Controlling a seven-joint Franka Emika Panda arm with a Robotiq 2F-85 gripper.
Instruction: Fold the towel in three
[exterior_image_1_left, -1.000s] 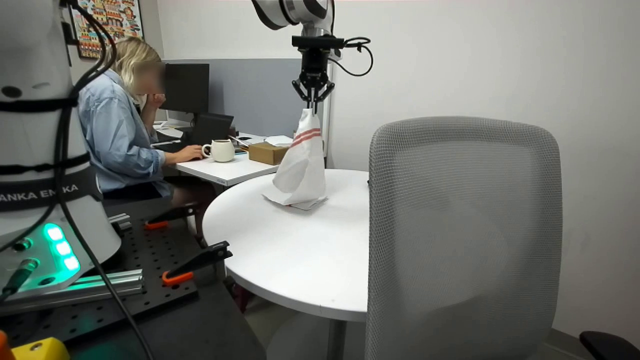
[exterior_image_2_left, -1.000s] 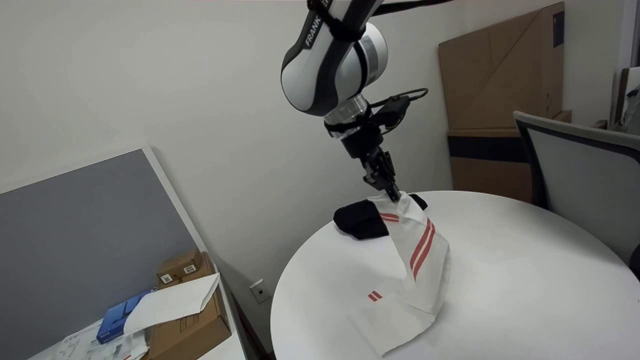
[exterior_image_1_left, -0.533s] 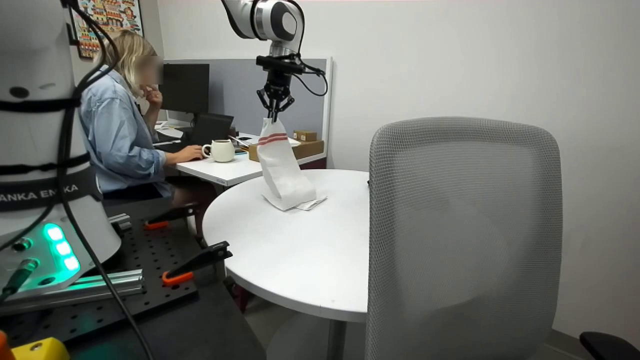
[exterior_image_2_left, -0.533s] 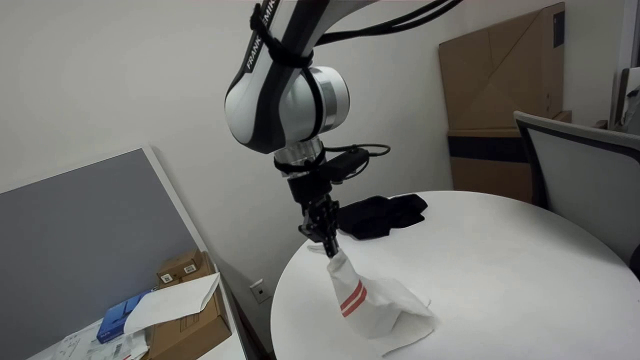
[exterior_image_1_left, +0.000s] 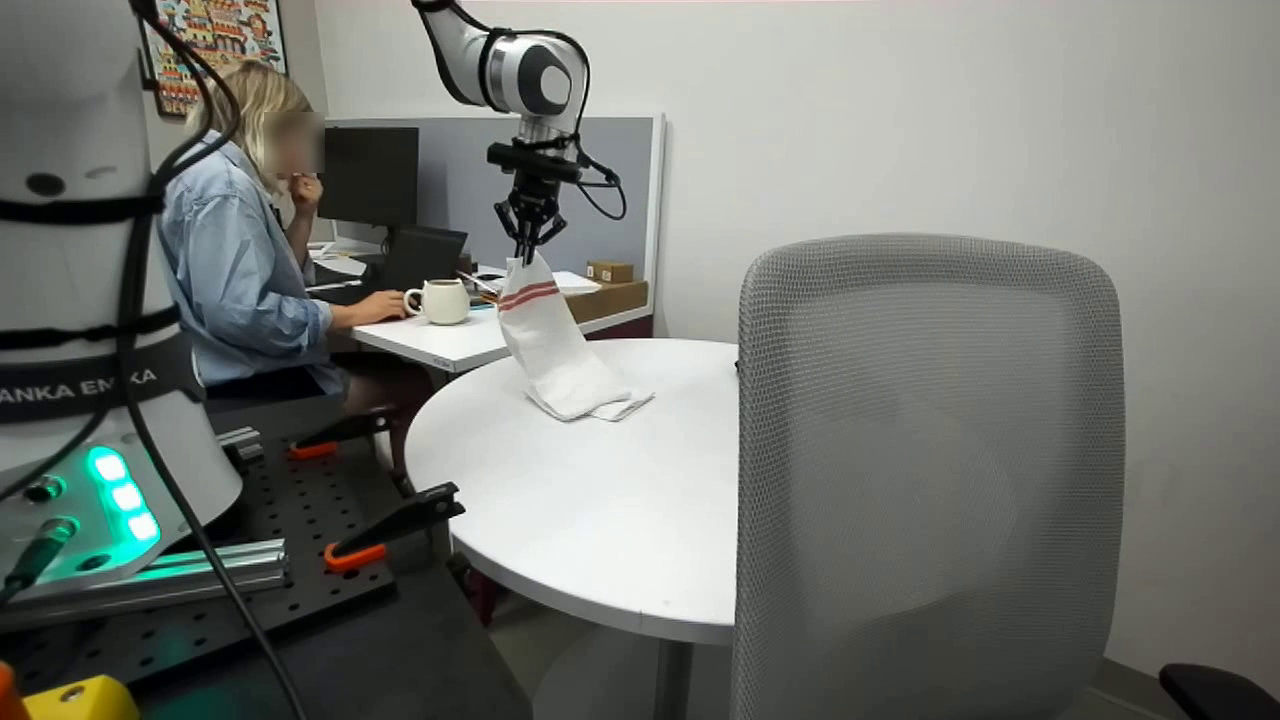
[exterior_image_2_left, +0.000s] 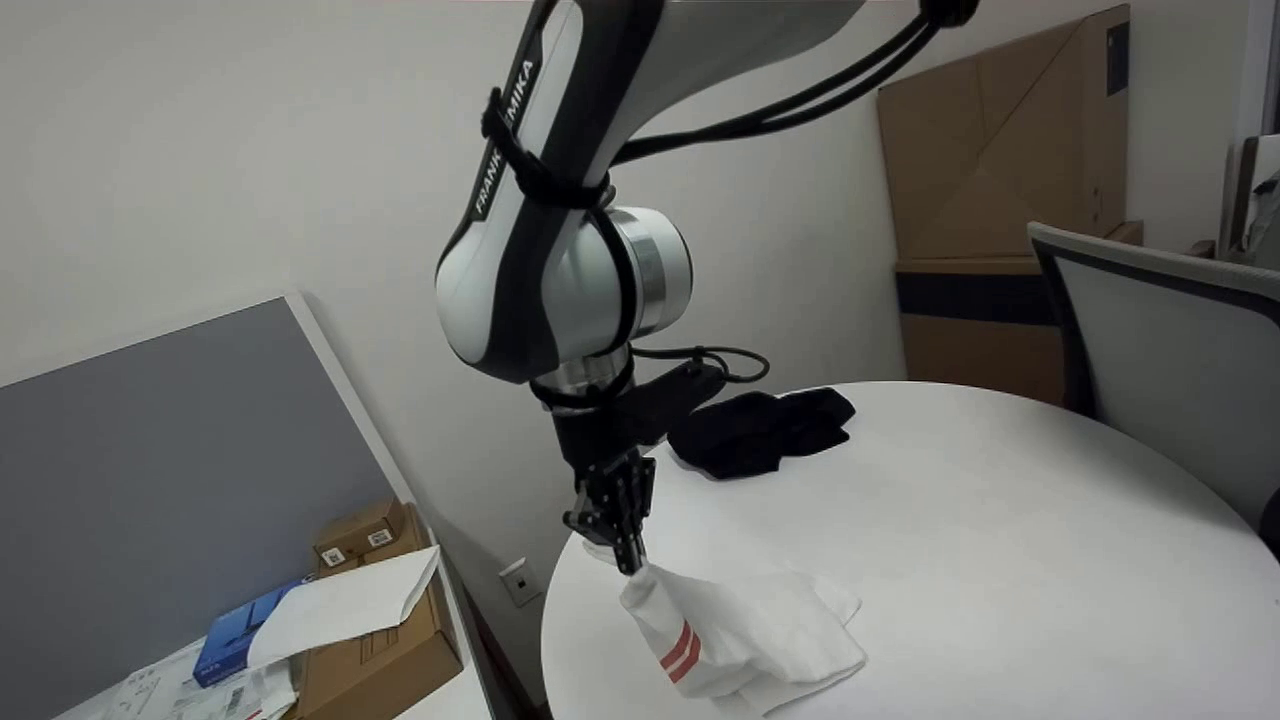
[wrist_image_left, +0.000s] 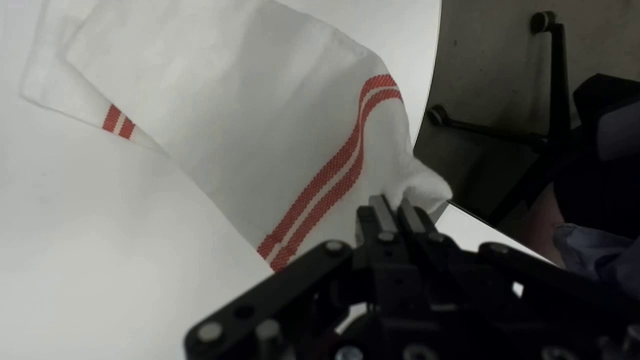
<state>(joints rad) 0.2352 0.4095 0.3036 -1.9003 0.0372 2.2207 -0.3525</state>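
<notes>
The towel is a thin white cloth with red double stripes, in both exterior views (exterior_image_1_left: 555, 350) (exterior_image_2_left: 775, 625). It also fills the upper part of the wrist view (wrist_image_left: 250, 110). My gripper (exterior_image_1_left: 526, 252) is shut on one end of the towel, beyond the stripes, and holds it raised above the round table. It also shows in an exterior view (exterior_image_2_left: 632, 562) and in the wrist view (wrist_image_left: 394, 202). From the grip, the towel slopes down to its far part, which rests on the table. In the wrist view a striped lower layer sticks out from under the upper one.
The round white table (exterior_image_1_left: 590, 520) is under the towel. A black cloth (exterior_image_2_left: 755, 435) lies near its edge. A grey chair (exterior_image_1_left: 930, 450) stands close beside it. A desk (exterior_image_1_left: 450, 345) with a mug (exterior_image_1_left: 442, 302) and cardboard boxes (exterior_image_1_left: 612, 300) adjoins; a person (exterior_image_1_left: 240, 240) sits there.
My gripper has moved left and down in both exterior views, with the towel end in it. The towel leans over lower. The black cloth, partly covered one second ago, is now uncovered.
</notes>
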